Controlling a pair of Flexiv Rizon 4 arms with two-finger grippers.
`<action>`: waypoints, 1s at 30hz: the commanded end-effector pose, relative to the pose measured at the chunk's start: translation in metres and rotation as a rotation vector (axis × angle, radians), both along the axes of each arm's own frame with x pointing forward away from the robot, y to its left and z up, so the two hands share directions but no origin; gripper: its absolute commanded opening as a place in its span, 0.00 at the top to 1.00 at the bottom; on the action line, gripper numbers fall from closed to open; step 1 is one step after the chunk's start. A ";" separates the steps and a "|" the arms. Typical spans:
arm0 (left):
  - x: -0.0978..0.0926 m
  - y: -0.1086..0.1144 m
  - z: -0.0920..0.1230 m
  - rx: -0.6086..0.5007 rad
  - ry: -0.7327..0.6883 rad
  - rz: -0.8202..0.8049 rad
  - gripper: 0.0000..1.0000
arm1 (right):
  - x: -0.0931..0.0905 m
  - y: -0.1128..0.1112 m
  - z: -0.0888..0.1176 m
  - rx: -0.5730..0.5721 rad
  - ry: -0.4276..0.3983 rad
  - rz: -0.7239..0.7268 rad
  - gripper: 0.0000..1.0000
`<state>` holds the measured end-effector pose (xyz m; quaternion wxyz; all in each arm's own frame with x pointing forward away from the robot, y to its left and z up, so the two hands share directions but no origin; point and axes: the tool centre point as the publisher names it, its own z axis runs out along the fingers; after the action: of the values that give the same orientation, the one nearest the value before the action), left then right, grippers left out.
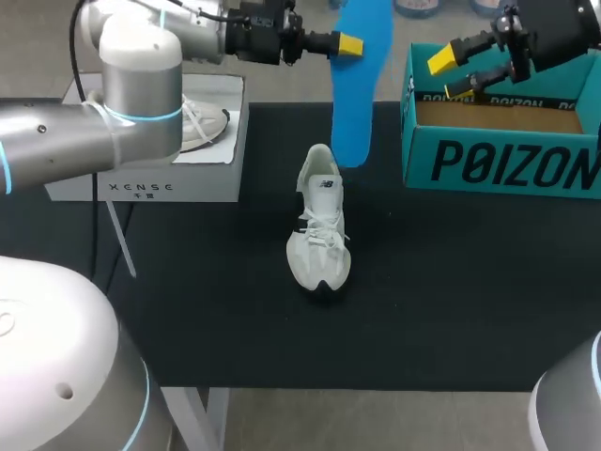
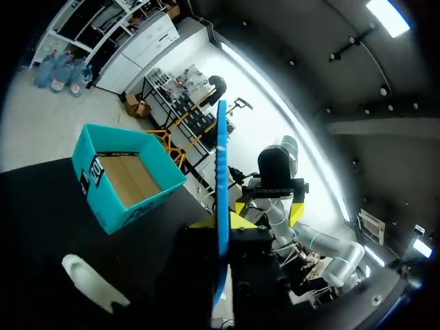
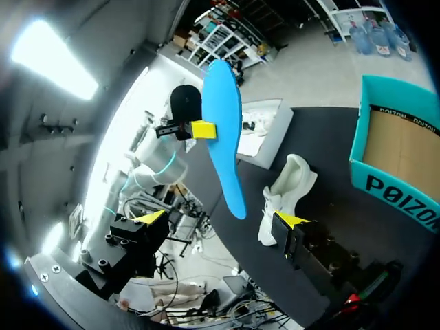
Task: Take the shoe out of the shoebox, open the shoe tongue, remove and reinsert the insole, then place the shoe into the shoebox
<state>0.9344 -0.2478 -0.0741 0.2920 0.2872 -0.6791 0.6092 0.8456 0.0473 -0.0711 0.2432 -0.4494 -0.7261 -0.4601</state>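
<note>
A white sneaker (image 1: pixel 319 225) stands upright on the black table, toe toward the front edge. Above and behind it hangs the blue insole (image 1: pixel 357 94), long end down, with my left gripper (image 1: pixel 349 44) shut on its upper part. In the left wrist view the insole (image 2: pixel 221 206) shows edge-on between the fingers. My right gripper (image 1: pixel 449 75) hovers open and empty near the teal shoebox (image 1: pixel 498 141). In the right wrist view its wide-spread tips (image 3: pixel 222 218) frame the insole (image 3: pixel 225 137) and the sneaker (image 3: pixel 285 196) ahead.
A white box (image 1: pixel 150 178) with a second shoe on top sits at the table's back left, under my left arm. The open shoebox (image 3: pixel 399 158) stands at the back right. Black tabletop (image 1: pixel 188 310) stretches in front of the sneaker.
</note>
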 end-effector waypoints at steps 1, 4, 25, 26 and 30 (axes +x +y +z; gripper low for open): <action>-0.005 0.002 -0.007 -0.130 -0.072 0.043 1.00 | -0.004 -0.004 -0.012 0.145 -0.024 -0.033 0.00; -0.006 0.001 -0.006 -0.133 -0.068 0.015 1.00 | -0.003 -0.005 -0.014 0.102 -0.017 -0.094 0.00; -0.018 0.010 0.009 0.079 -0.634 0.096 1.00 | -0.002 -0.006 -0.015 0.072 -0.007 -0.121 0.00; -0.018 0.010 0.009 0.079 -0.634 0.096 1.00 | -0.002 -0.006 -0.015 0.072 -0.007 -0.121 0.00; -0.018 0.010 0.009 0.079 -0.634 0.096 1.00 | -0.002 -0.006 -0.015 0.072 -0.007 -0.121 0.00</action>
<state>0.9285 -0.2380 -0.0625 0.0761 0.1221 -0.7548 0.6399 0.8434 0.0398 -0.0857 0.2291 -0.4815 -0.6818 -0.5009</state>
